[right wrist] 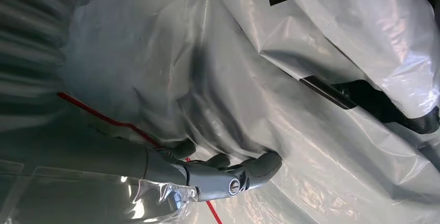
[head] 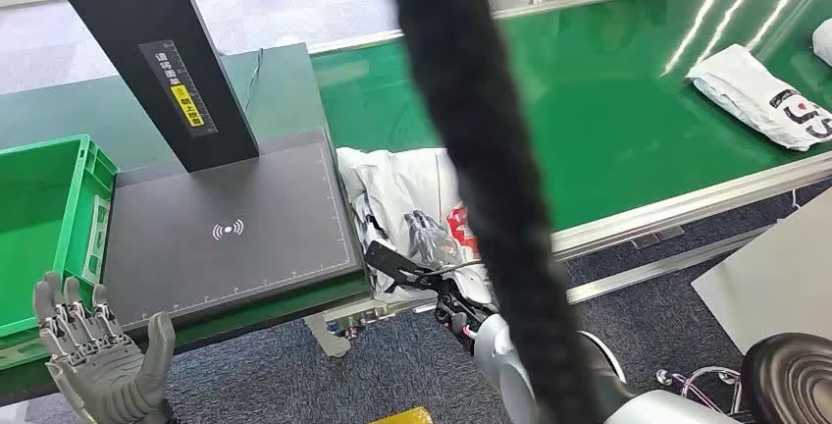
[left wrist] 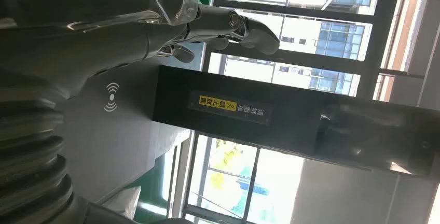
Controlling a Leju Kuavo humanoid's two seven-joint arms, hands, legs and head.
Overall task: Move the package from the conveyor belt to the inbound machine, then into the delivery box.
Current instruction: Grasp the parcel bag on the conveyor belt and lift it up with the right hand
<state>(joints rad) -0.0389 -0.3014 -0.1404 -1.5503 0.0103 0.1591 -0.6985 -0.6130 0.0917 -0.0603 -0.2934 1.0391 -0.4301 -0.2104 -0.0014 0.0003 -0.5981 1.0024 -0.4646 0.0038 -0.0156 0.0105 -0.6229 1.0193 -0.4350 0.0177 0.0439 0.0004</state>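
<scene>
Glossy white plastic: we are working a soft mailer package (head: 407,198) at the near end of the conveyor belt (head: 608,120), just beside the inbound machine (head: 231,228).
We are pressing our right hand (head: 427,238) into its wrinkled film, fingers (right wrist: 259,164) curled on a fold. It is looking light, limp and slippery; bunched slack near the middle seems the safest hold. Our left hand (head: 93,360) is hanging spread, holding nothing.

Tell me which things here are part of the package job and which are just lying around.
Job:
- package under the right hand
- conveyor belt
- inbound machine
- green delivery box
- left hand, open

Lying about:
- second white package farther along the belt
- black stool
</scene>
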